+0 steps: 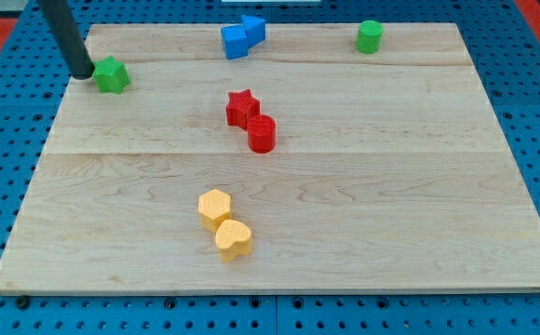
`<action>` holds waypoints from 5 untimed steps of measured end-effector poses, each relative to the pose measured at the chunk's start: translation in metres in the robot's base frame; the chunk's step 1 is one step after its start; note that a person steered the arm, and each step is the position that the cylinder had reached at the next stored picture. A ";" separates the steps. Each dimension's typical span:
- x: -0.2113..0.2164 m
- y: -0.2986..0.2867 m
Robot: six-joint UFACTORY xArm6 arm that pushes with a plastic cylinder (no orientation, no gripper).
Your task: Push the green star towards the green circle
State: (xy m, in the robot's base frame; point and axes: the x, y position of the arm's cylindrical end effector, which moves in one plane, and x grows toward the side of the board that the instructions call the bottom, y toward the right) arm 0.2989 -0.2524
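Observation:
The green star (112, 75) lies near the top left corner of the wooden board (391, 186). My tip (83, 73) stands just to the star's left, close to it or touching it. The green circle (370, 36) sits near the top right of the board, far to the star's right.
Two blue blocks, a cube (235, 41) and a triangle (253, 28), lie together at the top middle. A red star (242, 108) and a red cylinder (262, 134) touch at the centre. A yellow hexagon (214, 207) and a yellow heart (234, 240) touch lower down.

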 end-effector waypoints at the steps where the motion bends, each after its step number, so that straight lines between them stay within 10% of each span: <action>1: 0.024 0.076; 3: 0.046 0.098; 5: 0.018 0.243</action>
